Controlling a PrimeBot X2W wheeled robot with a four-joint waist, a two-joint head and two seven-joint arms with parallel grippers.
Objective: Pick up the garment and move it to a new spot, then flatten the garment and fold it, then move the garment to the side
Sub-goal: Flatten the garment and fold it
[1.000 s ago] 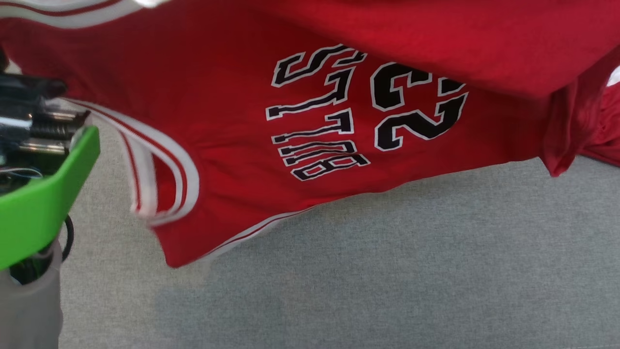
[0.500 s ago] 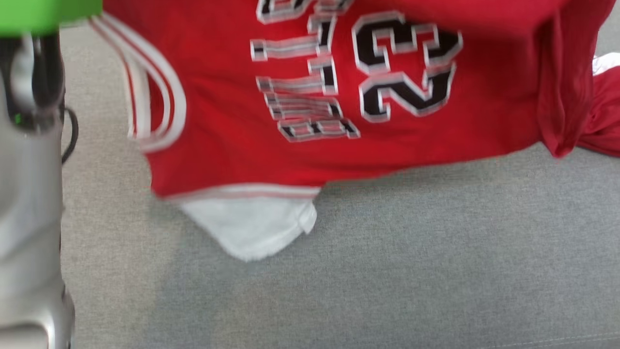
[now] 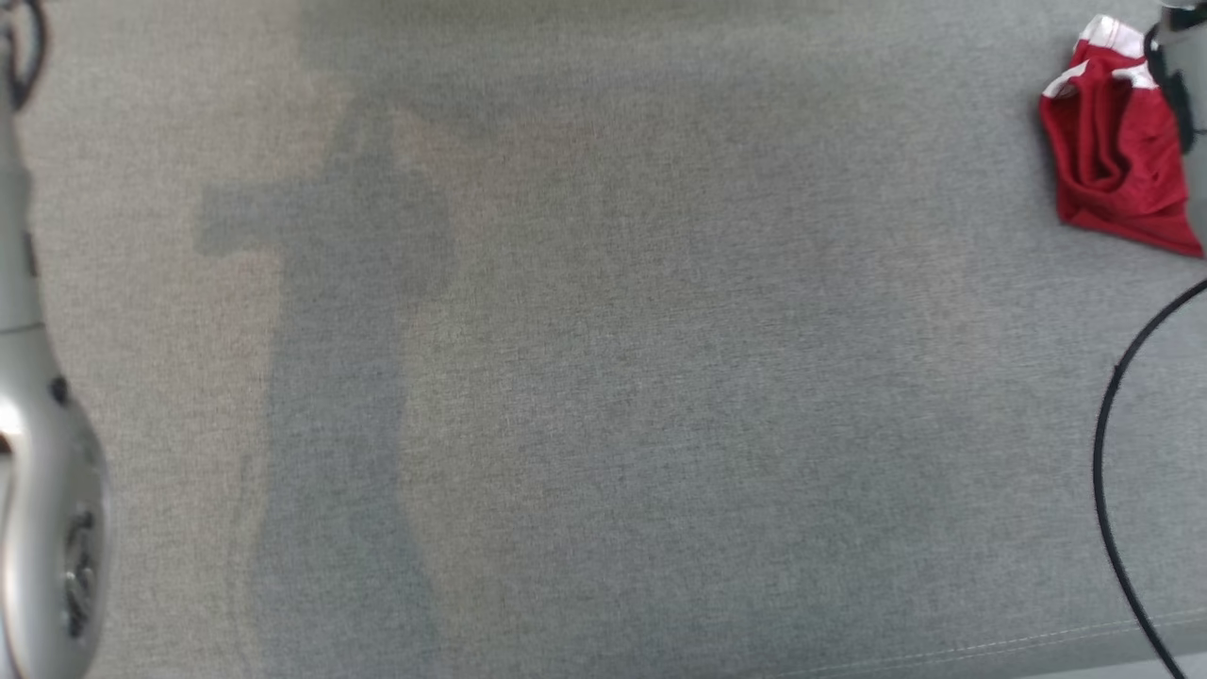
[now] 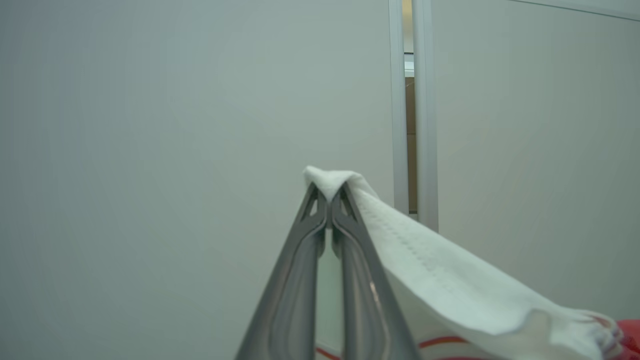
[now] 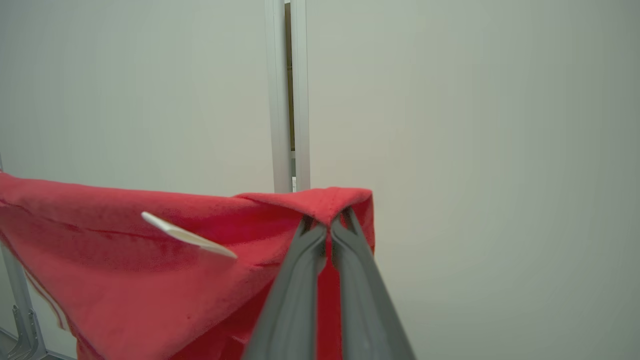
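The garment is a red jersey with white trim. My left gripper (image 4: 328, 192) is shut on a fold of its white edge (image 4: 450, 280), which drapes down to the right of the fingers. My right gripper (image 5: 328, 220) is shut on a corner of the red cloth (image 5: 125, 260), which stretches away to the left with a small white tag on it. Both grippers are held up in front of a pale wall. In the head view a bunch of red cloth with white trim (image 3: 1117, 160) shows at the top right, above the grey fabric surface (image 3: 603, 377).
My pale left forearm (image 3: 38, 471) runs down the left edge of the head view. A black cable (image 3: 1108, 443) curves along the right edge. A pale upright post stands on the wall ahead of the left gripper (image 4: 420, 100) and the right gripper (image 5: 287, 100).
The jersey that spread across the top of the head view has gone up out of the picture, leaving a red bunch at the top right. The left arm has moved too.
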